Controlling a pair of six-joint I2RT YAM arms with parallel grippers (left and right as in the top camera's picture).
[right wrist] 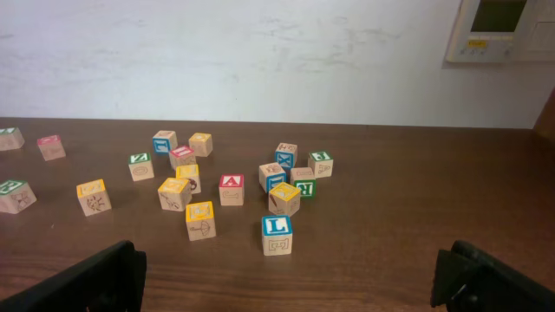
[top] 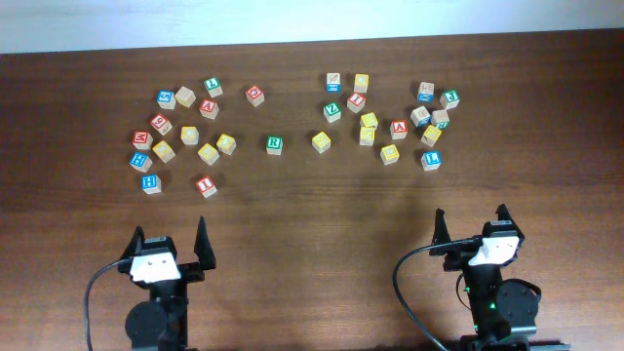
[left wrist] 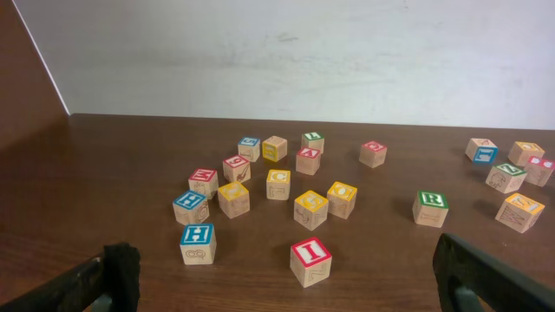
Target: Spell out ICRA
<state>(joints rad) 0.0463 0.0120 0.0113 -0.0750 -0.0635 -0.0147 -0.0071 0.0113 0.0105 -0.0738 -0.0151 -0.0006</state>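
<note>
The red I [top: 205,184] stood alone on the counter [top: 312,224], apart from the left cluster and on its near edge, the closest cube to the left arm [top: 156,268]. From the left jaws it lay straight ahead and a little to the right of their midline. A short reach forward with a slight shift right should put it between them. Being a cube, it had no long axis. In the left wrist view it sat slightly turned, so a small wrist rotation would probably square the jaws to its faces.

Both pairs of jaws stood wide open and held nothing, and both hung back near the counter's front edge.

The green R [top: 275,144] sat by itself between the two clusters, ahead and to the right of the left jaws and nearer to them than to the right jaws. The red A [top: 399,129] lay in the right cluster, ahead and to the left of the right arm [top: 492,258], so that arm looked the natural one for it. Several yellow cubes lay in both clusters, and one in the left cluster carried the C.
</note>
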